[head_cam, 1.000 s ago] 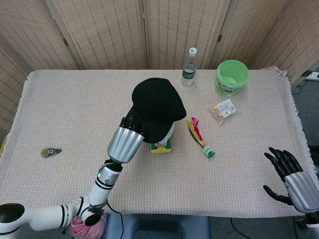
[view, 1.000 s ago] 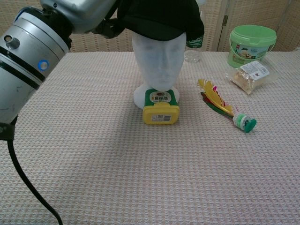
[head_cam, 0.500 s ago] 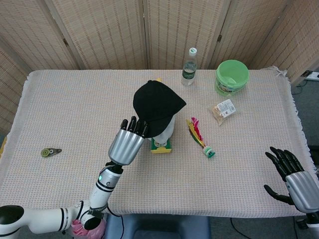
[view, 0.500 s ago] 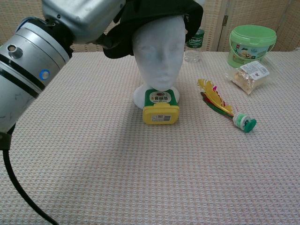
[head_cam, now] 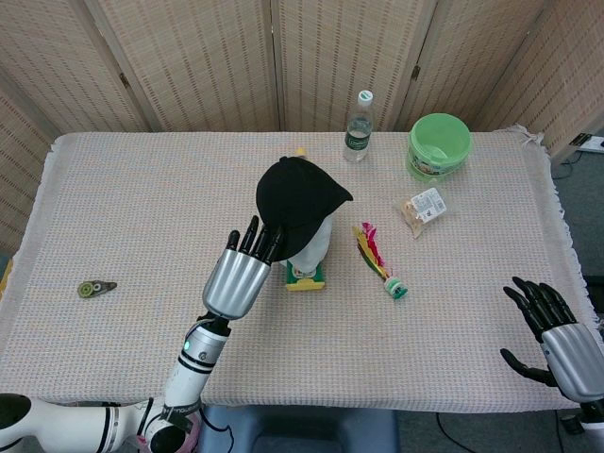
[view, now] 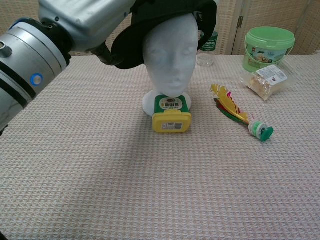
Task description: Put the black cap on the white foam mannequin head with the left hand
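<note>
The table [head_cam: 142,189] carries all items. The left arm [view: 30,75] reaches up from the near edge toward the table's middle. The cap [head_cam: 294,203] sits on the foam head [view: 169,55] at mid-table, tilted, its brim hanging low on the left side. The left hand [head_cam: 241,274] is just beside the cap's lower edge, fingers straight and pointing at it; whether they touch or pinch it cannot be told. The right hand [head_cam: 557,340] hovers off the near right corner, fingers spread, holding nothing. A green bucket [head_cam: 439,144] and a bottle [head_cam: 358,126] stand by the far edge. A yellow jar [view: 171,115] lies at the head's base; a shuttlecock [view: 240,115] lies to its right.
</note>
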